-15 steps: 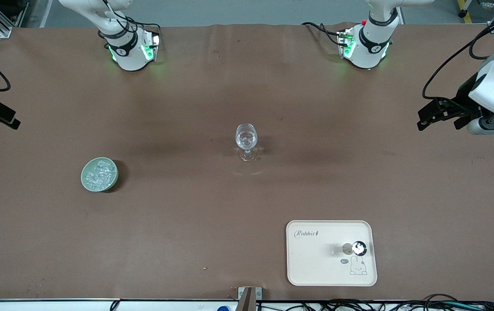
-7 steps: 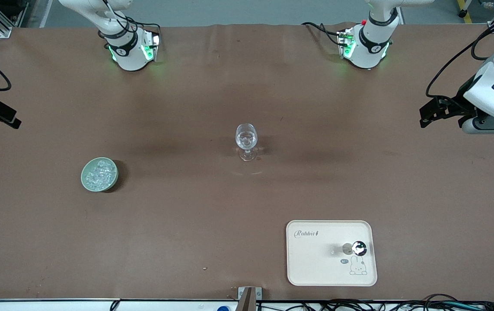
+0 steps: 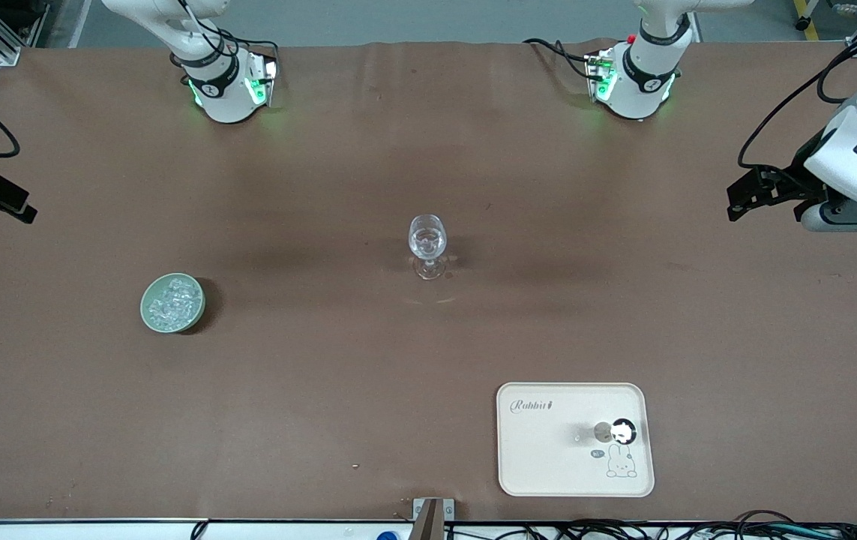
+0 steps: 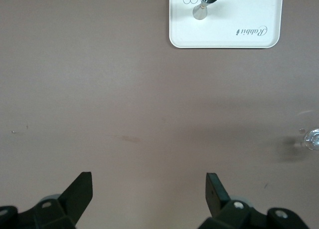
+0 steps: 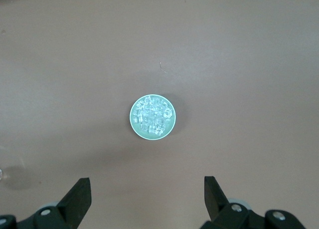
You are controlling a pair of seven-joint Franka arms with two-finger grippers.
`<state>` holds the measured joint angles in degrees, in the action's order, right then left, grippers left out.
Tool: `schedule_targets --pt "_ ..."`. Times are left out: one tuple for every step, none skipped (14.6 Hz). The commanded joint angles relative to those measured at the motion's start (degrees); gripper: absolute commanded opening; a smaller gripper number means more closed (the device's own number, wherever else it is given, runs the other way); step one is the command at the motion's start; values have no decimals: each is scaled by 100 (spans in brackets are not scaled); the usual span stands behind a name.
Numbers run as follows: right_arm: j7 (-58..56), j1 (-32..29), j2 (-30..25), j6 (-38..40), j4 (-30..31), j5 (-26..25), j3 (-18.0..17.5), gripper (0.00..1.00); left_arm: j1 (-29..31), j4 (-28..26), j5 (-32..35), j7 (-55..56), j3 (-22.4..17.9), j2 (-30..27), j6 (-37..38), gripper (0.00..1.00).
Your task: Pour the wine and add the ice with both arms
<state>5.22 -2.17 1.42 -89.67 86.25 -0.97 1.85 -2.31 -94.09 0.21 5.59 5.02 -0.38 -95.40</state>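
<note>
A clear stemmed wine glass [image 3: 427, 244] stands mid-table. Ice [image 3: 173, 300] is heaped in a small green bowl [image 3: 149, 315] toward the right arm's end; the right wrist view shows the ice [image 5: 154, 115] in its bowl [image 5: 134, 125]. My right gripper [image 3: 1, 204] hangs open and empty at that end of the table, its jaws [image 5: 147, 185] wide apart over bare cloth. My left gripper [image 3: 747, 199] hovers open and empty over the left arm's end, its own view [image 4: 149, 181] showing only cloth between the fingers. No wine is in view.
A cream tray [image 3: 540, 450] lies near the front camera toward the left arm's end, with a small metal jigger [image 3: 615, 432] standing on it. The left wrist view shows the same tray [image 4: 239, 14] and jigger [image 4: 204, 2]. Brown cloth covers the table.
My left gripper held still. The right arm, glass, bowl and tray have not moved.
</note>
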Motion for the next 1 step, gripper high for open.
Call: schedule_targets --pt "-82 -56 -133 11 120 115 -36 100 29 119 -73 -84 16 3 127 100"
